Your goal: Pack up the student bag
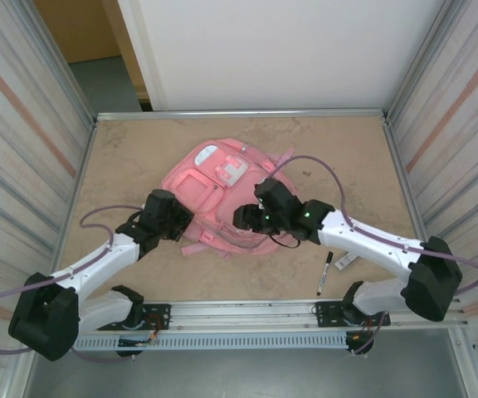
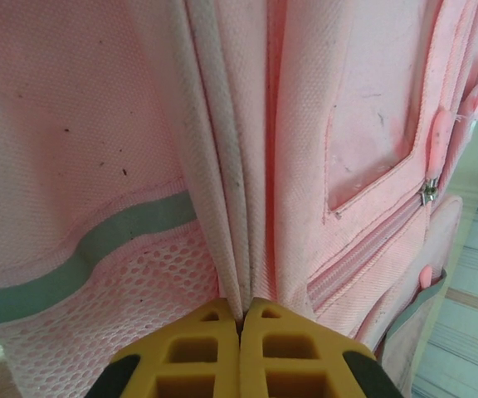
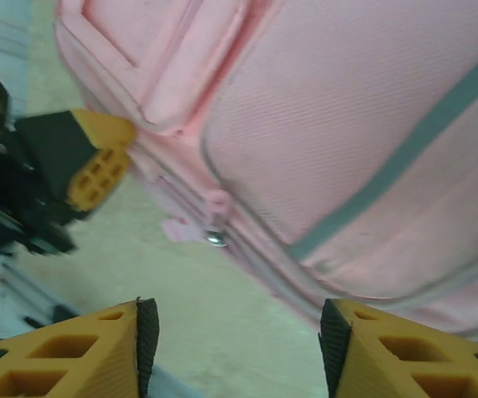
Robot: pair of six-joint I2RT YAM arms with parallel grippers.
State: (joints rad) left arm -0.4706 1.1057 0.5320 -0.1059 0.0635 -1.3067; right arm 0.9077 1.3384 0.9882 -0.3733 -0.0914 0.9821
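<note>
The bag (image 1: pixel 214 186) lies flat on the counter (image 1: pixel 123 157), about midway across and a little toward the far side, with its white patch (image 1: pixel 235 170) facing up near the far end. The left pincer (image 1: pixel 187 222) meets the bag's near left edge. Its wrist view shows the two yellow fingers (image 2: pixel 297 348) pressed together, with a fold of the pink fabric (image 2: pixel 239 166) pinched in the seam between them, so it is closed and gripping the bag. To the left of that fold are a grey stripe (image 2: pixel 81 257) and pink mesh (image 2: pixel 123 290); to the right are a pocket seam and a metal zip pull (image 2: pixel 428 192). The right pincer (image 1: pixel 243 217) is over the bag's near edge, just right of the left one. In its wrist view the right pincer (image 3: pixel 237 332) has its yellow fingers standing well apart, open, with nothing between them but bare counter and the bag's edge beyond. Ahead of it a small zip pull (image 3: pixel 216 239) sits on the bag's side seam, and a grey stripe (image 3: pixel 388 178) crosses the pink panel. The left pincer (image 3: pixel 98 166) shows at the left of that view, at the bag's edge. A marker (image 1: pixel 325 274) lies on the counter near the right arm's base, well apart from the bag, with a small white and black item (image 1: pixel 344 259) just beside it; I cannot tell what that is.
</note>
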